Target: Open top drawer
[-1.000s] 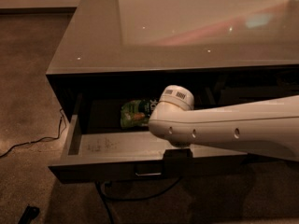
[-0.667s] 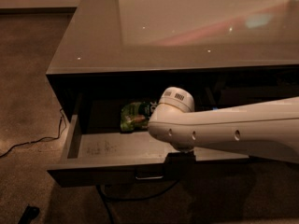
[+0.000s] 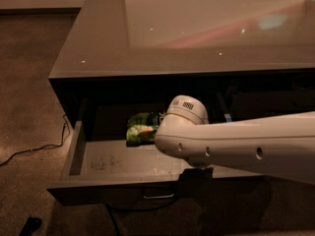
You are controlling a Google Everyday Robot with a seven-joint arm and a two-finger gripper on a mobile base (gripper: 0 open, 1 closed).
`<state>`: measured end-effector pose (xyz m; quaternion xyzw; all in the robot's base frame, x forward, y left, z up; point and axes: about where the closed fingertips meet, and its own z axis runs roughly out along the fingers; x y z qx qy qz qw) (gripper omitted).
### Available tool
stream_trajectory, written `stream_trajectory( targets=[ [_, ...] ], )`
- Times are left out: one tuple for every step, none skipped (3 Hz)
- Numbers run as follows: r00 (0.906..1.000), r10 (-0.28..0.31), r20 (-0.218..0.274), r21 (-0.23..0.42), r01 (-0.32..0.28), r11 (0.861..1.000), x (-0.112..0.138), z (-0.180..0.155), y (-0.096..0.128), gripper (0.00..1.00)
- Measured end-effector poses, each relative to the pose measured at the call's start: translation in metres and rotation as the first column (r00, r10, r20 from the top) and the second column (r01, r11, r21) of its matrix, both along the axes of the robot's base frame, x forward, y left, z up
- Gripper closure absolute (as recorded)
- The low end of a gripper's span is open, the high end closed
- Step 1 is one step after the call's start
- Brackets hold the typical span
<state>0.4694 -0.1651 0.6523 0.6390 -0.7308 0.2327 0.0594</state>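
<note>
Your wide, dark grey top drawer (image 3: 113, 163) stands well out beneath the glossy grey worktop (image 3: 197, 38). The dark gripper (image 3: 195, 181) sits at its front panel, beside the small loop handle (image 3: 158, 195); its hold cannot be told. The pull looks nearly finished, so next let go and draw clear.

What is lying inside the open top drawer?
The top drawer holds one green packet near its back, on a scuffed grey floor. The white arm covers its right part, so nothing can be told there. The gripper is at the drawer's front, right of the handle.
</note>
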Motion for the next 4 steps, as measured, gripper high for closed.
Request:
stream_trajectory(
  targets=[
    [0.9998, -0.011, -0.015, 0.003, 0.011, 1.000, -0.016, 0.006, -0.003, 1.00],
    [0.9956, -0.052, -0.078, 0.086, 0.059, 0.995, -0.025, -0.012, -0.011, 1.00],
    [0.9956, -0.052, -0.078, 0.086, 0.059, 0.995, -0.024, -0.011, -0.011, 1.00],
    [0.9956, -0.052, -0.078, 0.086, 0.059, 0.995, -0.024, -0.011, -0.011, 0.81]
  ],
)
